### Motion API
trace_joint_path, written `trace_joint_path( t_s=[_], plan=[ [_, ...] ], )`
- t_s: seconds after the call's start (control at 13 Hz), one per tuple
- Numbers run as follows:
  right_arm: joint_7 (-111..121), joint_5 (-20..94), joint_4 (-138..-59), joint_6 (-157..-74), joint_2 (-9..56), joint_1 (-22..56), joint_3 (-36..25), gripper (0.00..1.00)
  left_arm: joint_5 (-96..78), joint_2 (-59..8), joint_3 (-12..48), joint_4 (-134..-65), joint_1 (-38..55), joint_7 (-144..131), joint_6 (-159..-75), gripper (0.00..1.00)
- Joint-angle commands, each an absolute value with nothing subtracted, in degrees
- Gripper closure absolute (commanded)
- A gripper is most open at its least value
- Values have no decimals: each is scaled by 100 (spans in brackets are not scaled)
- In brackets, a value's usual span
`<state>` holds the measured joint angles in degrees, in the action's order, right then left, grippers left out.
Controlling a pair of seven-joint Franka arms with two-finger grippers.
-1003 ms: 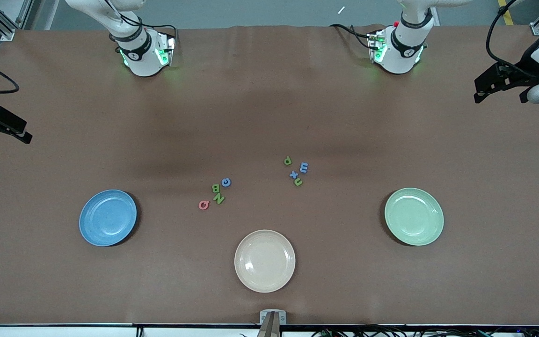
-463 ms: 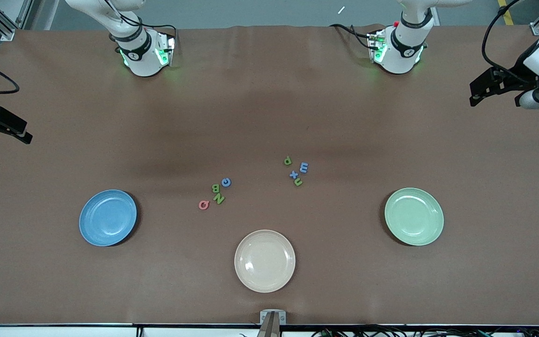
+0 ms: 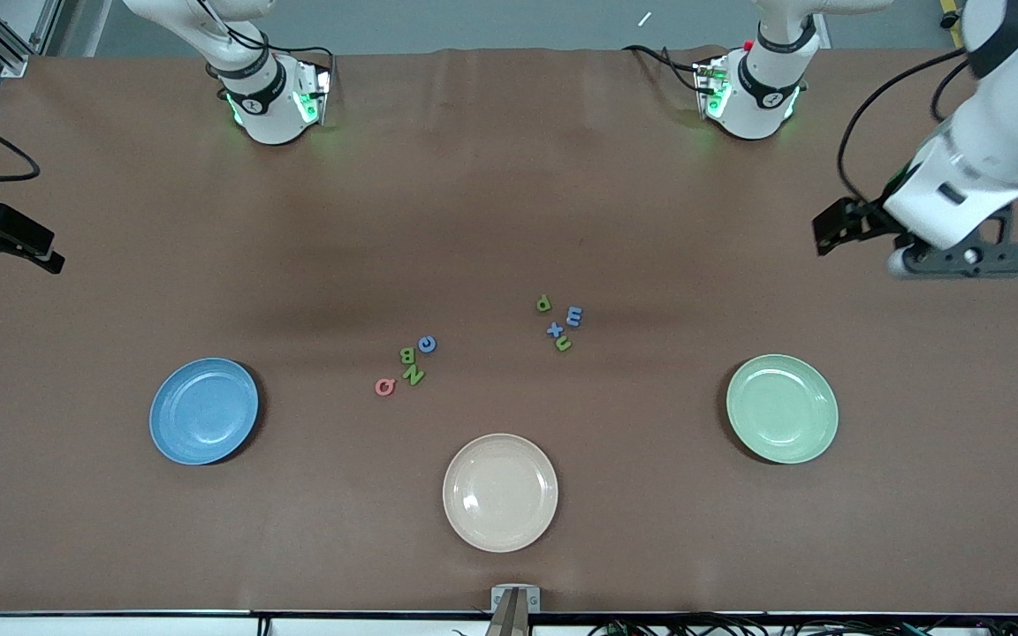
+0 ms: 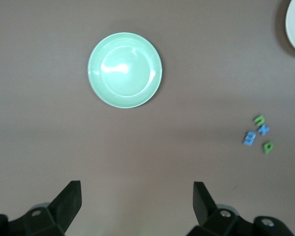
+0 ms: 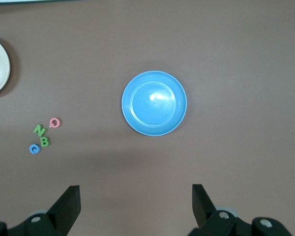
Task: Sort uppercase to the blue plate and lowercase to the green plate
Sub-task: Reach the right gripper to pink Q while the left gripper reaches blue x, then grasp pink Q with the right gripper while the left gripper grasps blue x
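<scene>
Front view: cream plate (image 3: 500,492) as landmark; uppercase (image 3: 405,365) and lowercase (image 3: 560,323) clusters lie farther from the camera, blue plate (image 3: 204,411) toward the right arm's end, green plate (image 3: 782,408) toward the left arm's. Left gripper (image 3: 831,227) hangs above the table farther than the green plate; right gripper (image 3: 5,238) at the right arm's table edge.

Left wrist view: fingers (image 4: 67,201) spread, empty.

Right wrist view: fingers (image 5: 66,203) spread, empty.

The uppercase (image 3: 405,364) cluster sits between the blue plate (image 3: 203,411) and the lowercase (image 3: 559,322) cluster, with the green plate (image 3: 781,408) at the latter's four o'clock, toward the left arm's end.
</scene>
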<state>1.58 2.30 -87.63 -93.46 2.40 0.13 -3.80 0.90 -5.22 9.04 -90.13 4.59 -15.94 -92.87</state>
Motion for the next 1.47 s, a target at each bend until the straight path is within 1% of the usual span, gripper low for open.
trace_joint_path(
  t_s=[0.0,0.15,0.23,0.39,0.54,0.69,0.77,0.85,0.93,1.16,1.39],
  plan=[
    [71,343,-8710,-9351,692,87,-326,0,70,-1070,1177,-8912,649,-2440,-9797,0],
    [35,369,-8675,-9413,1132,359,-334,0,114,-1527,1187,-8895,965,-3265,-10132,0],
    [35,378,-8614,-9474,1343,430,-334,0,106,-1782,1187,-8886,984,-3600,-10377,0],
    [44,517,-8552,-9816,1730,492,-334,0,88,-2239,1195,-8877,1141,-3726,-10861,0],
    [44,580,-8552,-10124,2073,737,-334,0,88,-2635,1187,-8877,1458,-4154,-11327,0],
    [27,580,-8561,-10213,2415,983,-334,0,45,-2969,1195,-8877,1687,-4770,-11775,3],
    [-261,580,-8561,-10535,2878,1306,-334,0,61,-3258,1187,-8877,2018,-5425,-11890,5],
    [-586,589,-8569,-10895,3065,1457,-334,0,79,-3383,1187,-8877,2178,-5797,-11900,12],
    [-1006,598,-8569,-11177,3267,1598,-334,0,88,-3488,1187,-8877,2267,-6097,-11918,15],
    [-2079,589,-8578,-12055,3786,2082,-334,0,70,-3769,1187,-8903,2600,-7246,-12338,15],
    [-2767,589,-8613,-12821,4209,2328,-334,0,105,-3981,1187,-8912,2830,-8285,-12682,20]
  ],
)
